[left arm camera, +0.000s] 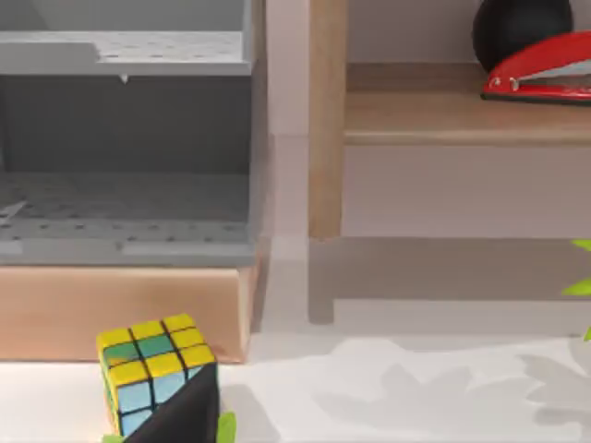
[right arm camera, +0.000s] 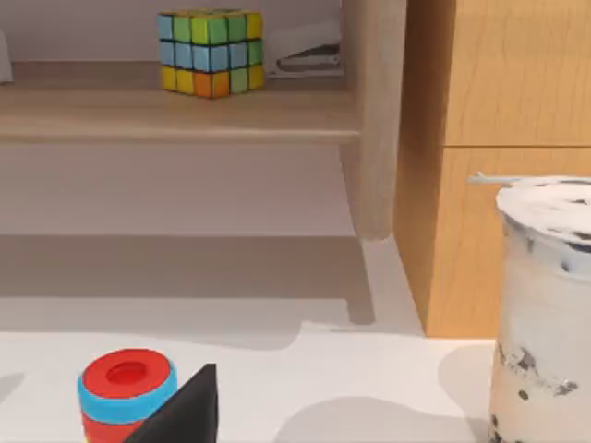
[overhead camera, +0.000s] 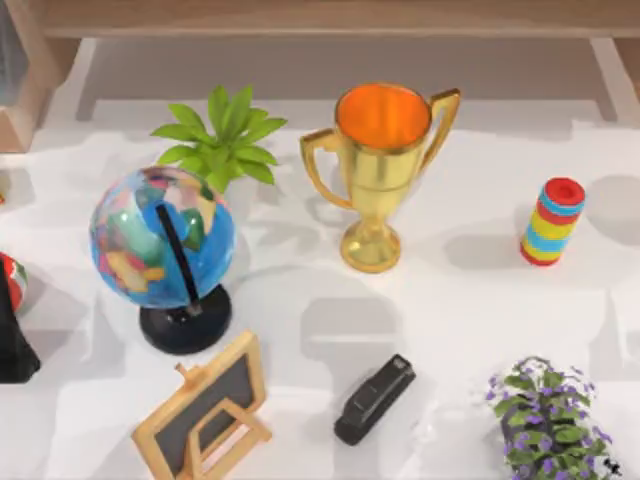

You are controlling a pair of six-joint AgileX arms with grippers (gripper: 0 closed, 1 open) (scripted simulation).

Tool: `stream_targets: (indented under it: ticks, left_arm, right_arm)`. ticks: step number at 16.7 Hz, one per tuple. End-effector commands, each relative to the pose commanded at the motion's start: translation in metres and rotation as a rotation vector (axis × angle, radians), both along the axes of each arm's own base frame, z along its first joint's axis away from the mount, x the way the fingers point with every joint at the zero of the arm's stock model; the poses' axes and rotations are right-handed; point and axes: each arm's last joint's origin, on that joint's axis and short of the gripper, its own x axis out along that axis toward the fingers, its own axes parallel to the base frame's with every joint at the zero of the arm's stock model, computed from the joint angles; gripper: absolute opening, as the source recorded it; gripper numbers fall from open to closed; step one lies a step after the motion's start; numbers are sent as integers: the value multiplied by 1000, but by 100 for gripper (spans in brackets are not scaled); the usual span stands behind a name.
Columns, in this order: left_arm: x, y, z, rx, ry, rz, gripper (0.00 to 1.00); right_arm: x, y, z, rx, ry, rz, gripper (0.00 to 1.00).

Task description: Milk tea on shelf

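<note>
Standing on the white table [right arm camera: 369, 378], the milk tea [right arm camera: 545, 314] shows in the right wrist view, cut off at the frame's edge so that part of its whitish body and the dark pearls near its base are out of sight. It sits just beside a tan wooden cabinet [right arm camera: 499, 166], close to the shelf's upright post. The shelf [right arm camera: 175, 115] carries a multicoloured cube [right arm camera: 210, 53] with a pale object behind it that is hard to make out. The striped cylinder [right arm camera: 126, 392] stands on the table, its lower part hidden behind a dark fingertip [right arm camera: 185, 411] of the right gripper; whether that pincer is released or clenched, I cannot tell.

From above, the shelf [overhead camera: 330, 18] runs along the far edge, cropped at the top. In front of it stand a green plant [overhead camera: 222, 135], a gold trophy [overhead camera: 380, 170], a globe [overhead camera: 163, 240], the striped cylinder [overhead camera: 553, 221] at the right, a small chalkboard [overhead camera: 203, 410], a black stapler [overhead camera: 375, 398] and a purple-flowered plant [overhead camera: 550, 420] cut off at the near right corner.

The left wrist view shows a second cube [left arm camera: 152, 369] on the table, partly covered by a dark fingertip [left arm camera: 185, 415] of the left gripper, whose grip I cannot tell either. On the shelf board [left arm camera: 462, 115] beyond lie a red stapler [left arm camera: 540, 74] and a black round object [left arm camera: 522, 32], both cropped.
</note>
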Motion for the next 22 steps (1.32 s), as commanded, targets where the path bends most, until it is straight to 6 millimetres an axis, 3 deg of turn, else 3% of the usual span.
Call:
stream_targets:
  ticks: [7, 13, 17, 22]
  left_arm:
    - [0, 0, 0, 0, 0, 0, 100]
    - [0, 0, 0, 0, 0, 0, 100]
    - [0, 0, 0, 0, 0, 0, 100]
    - [0, 0, 0, 0, 0, 0, 100]
  right_arm:
    - [9, -4, 12, -14, -8, -2, 100]
    - [50, -22, 23, -34, 61, -8, 100]
    - [89, -45, 8, -26, 139, -11, 100]
    - [124, -78, -26, -10, 193, -14, 100]
